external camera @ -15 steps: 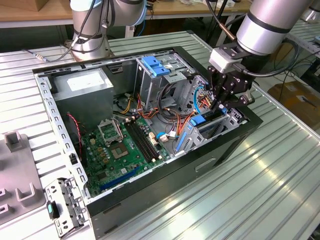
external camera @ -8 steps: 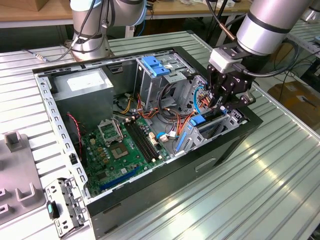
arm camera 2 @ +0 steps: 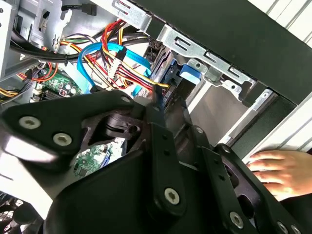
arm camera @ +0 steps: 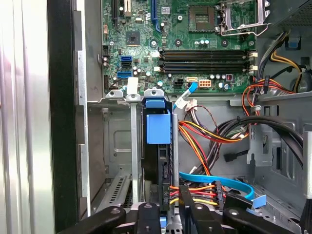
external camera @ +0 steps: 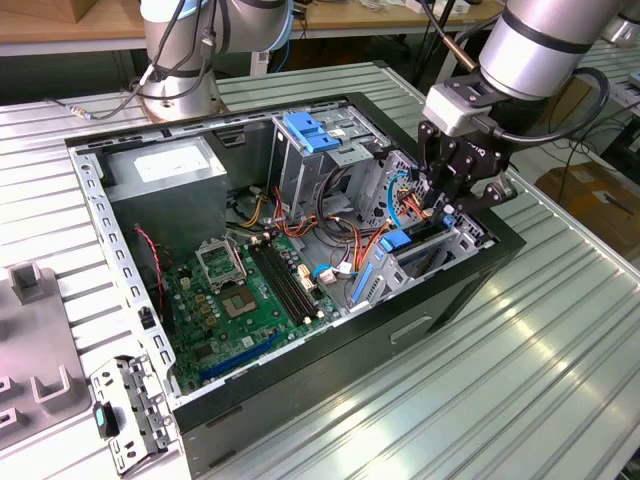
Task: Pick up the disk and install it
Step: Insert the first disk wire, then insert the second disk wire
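Inside the steel drive cage, the black claw (arm camera: 168,214) is closing on the upright blue-framed disk (arm camera: 159,127).

The disk (arm camera: 158,127) stood on its edge inside the open computer case (external camera: 455,290), pushed down into a slot of the metal drive bay (arm camera: 132,161) near the front corner of the case. Its bright blue plastic frame stuck up at the top, and the dark flat drive hung below it between the grey metal walls. In the exterior view the blue frame (external camera: 398,241) showed just under the gripper (external camera: 447,196). In the second wrist view a bit of the blue frame (arm camera 2: 189,73) peeked out beside the metal bracket. Whether it was all the way in, I could not tell.
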`<state>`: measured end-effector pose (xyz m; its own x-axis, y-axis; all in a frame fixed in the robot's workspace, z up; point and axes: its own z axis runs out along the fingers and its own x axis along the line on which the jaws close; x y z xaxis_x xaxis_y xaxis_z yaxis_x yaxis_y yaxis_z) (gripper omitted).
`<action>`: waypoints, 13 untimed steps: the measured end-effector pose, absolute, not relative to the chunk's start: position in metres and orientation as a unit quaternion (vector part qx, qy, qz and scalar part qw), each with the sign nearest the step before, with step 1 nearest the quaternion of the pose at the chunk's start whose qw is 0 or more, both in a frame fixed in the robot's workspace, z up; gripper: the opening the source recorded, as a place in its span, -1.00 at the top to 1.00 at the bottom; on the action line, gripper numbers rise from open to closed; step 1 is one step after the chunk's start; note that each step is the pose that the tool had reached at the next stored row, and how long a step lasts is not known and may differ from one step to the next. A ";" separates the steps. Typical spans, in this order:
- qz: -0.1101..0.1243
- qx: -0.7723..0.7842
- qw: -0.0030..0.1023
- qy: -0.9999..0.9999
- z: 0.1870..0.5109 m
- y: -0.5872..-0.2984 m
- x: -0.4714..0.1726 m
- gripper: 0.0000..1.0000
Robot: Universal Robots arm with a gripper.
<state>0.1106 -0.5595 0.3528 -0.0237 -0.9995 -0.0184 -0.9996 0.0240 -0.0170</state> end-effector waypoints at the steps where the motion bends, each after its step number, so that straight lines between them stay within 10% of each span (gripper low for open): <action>1: 0.000 -0.699 0.012 0.715 0.353 -0.559 0.111 0.56; 13: 0.000 -0.699 0.013 0.715 0.356 -0.559 0.110 0.79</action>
<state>0.1104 -0.5595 0.3555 -0.0237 -0.9996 -0.0183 -0.9996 0.0240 -0.0174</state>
